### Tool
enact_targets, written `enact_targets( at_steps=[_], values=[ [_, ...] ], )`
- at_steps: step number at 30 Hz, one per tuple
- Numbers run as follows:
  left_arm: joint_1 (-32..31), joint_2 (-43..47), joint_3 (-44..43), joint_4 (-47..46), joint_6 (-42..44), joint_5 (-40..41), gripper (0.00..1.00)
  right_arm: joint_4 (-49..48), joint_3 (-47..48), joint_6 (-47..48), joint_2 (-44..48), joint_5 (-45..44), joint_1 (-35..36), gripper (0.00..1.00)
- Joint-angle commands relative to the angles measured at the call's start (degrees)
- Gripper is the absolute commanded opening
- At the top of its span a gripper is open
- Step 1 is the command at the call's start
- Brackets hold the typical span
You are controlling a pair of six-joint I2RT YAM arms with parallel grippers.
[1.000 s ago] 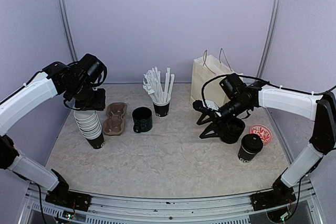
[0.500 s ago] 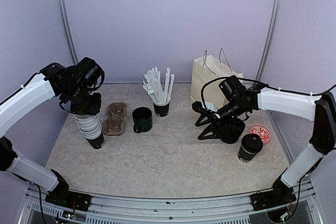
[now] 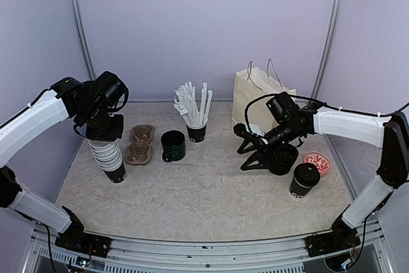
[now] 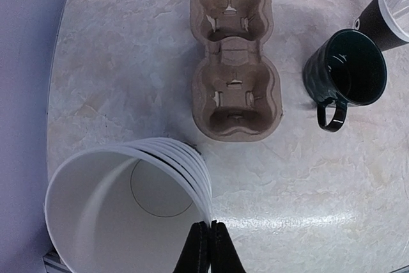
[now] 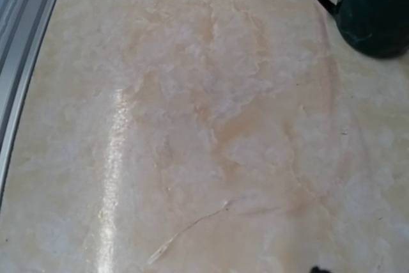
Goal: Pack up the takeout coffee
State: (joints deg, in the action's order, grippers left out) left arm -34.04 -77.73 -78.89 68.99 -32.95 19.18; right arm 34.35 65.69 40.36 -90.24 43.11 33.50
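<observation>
Over the last second the left gripper (image 4: 208, 242) has settled onto the cup stack (image 3: 114, 158) on the left. Its jaws have gone from half open to pinched tight on the rim of the top cup (image 4: 115, 222), seemingly with one finger inside the wall and one outside. That looks like a grip ready to peel one cup off the stack, probably for the carrier (image 3: 139, 144) just beside it. The right gripper (image 3: 243, 149) has barely moved: its jaws are spread wide and empty, hovering beside the lids (image 3: 283, 158), with a lidded cup (image 3: 304, 180) near it and the bag (image 3: 255, 97) behind. Nothing is packed yet.
</observation>
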Motion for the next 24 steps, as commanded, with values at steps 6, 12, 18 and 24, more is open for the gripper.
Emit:
enact_targets(
  at_steps=[6,12,18,24],
  values=[
    [0.6,-1.1,-1.6,2.4,-0.1,2.1,0.03,-0.2,-0.4,-0.5,-0.7,0.6,0.8,0.69],
    [0.6,-1.7,-0.9,2.6,-0.2,2.0,0.10,0.0,-0.3,-0.4,-1.0,0.6,0.8,0.69],
    [0.6,-1.9,-1.3,2.6,-0.3,2.4,0.17,0.2,-0.3,-0.4,-1.3,0.7,0.8,0.69],
    [0.6,-1.9,-1.9,2.7,-0.1,2.3,0.08,0.1,-0.3,-0.2,-1.4,0.6,0.9,0.69]
  ],
)
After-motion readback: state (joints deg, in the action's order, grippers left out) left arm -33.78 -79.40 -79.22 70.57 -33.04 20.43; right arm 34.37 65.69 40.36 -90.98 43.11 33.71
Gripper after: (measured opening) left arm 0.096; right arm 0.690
